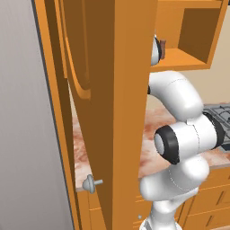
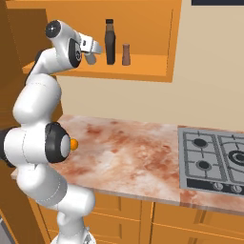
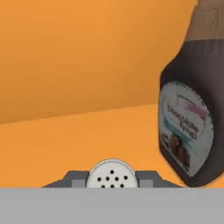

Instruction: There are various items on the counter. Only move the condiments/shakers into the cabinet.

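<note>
My gripper (image 2: 90, 56) reaches into the open orange cabinet (image 2: 147, 66), just above its shelf. It is shut on a small shaker (image 3: 112, 174) whose white perforated top sits between the finger tips. To its right on the shelf stands a dark brown chocolate-syrup bottle (image 2: 110, 42) with a dark cap, close beside the gripper (image 3: 112, 180) as the bottle (image 3: 188, 127) looms in the hand view. A small brown shaker (image 2: 126, 54) stands upright on the shelf right of the bottle. The pinkish marbled counter (image 2: 124, 147) lies below.
The tall cabinet door (image 1: 130, 112) stands open and hides most of the left base view. A grey gas hob (image 2: 214, 157) is set into the counter's right end. A small orange round thing (image 2: 73, 143) peeks from behind the arm's elbow. Orange drawers (image 2: 171, 214) run under the counter.
</note>
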